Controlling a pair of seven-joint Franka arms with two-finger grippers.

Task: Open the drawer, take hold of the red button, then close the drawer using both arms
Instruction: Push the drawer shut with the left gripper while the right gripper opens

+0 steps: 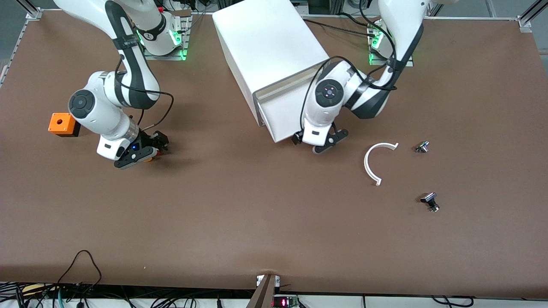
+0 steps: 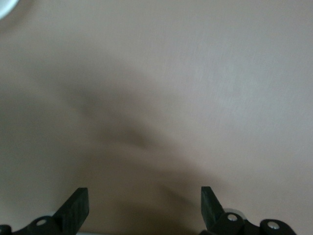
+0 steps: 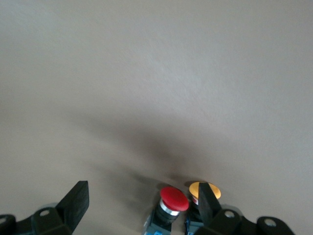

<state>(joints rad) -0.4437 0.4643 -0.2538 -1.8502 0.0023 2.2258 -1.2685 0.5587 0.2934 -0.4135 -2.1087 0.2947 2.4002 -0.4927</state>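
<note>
Button (image 3: 172,201) stood on the table at lower centre of the right wrist view, beside a yellow one (image 3: 204,190) — between the right gripper's (image 3: 141,203) wide-open, empty jaws; left gripper (image 2: 145,205) open too, by the drawer (image 1: 284,112).

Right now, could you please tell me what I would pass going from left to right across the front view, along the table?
Orange cube → right gripper → cabinet → left gripper → white curved strip
</note>
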